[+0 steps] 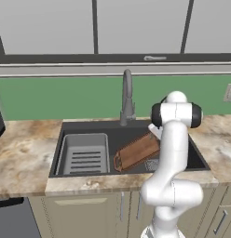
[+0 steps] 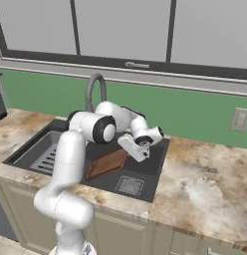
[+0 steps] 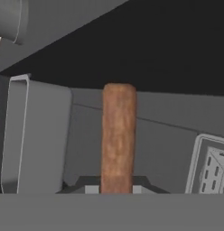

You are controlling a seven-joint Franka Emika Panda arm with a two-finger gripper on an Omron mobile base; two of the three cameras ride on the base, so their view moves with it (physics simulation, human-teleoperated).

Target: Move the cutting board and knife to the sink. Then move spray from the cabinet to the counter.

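The gripper (image 3: 116,189) is clamped on the cutting board, whose brown wooden edge sticks straight out from between the 2 fingers, its long axis running upright in the hand view. Beyond the edge lies the dark floor of the sink (image 1: 196,158), so the board is held in the basin, apparently with nothing between it and the bottom. In the right base view the gripper (image 2: 137,149) hovers over the right part of the basin, pointing down and to the side.

The cutting board (image 1: 138,151) is still held by the gripper in the sink, tilted, just beside the grey dish rack (image 1: 84,153) on the left. The drain (image 2: 129,185) sits in the floor near the front wall. The faucet (image 1: 127,97) rises behind the basin, and the marbled counter (image 1: 24,153) runs along both sides, below a green wall and windows.
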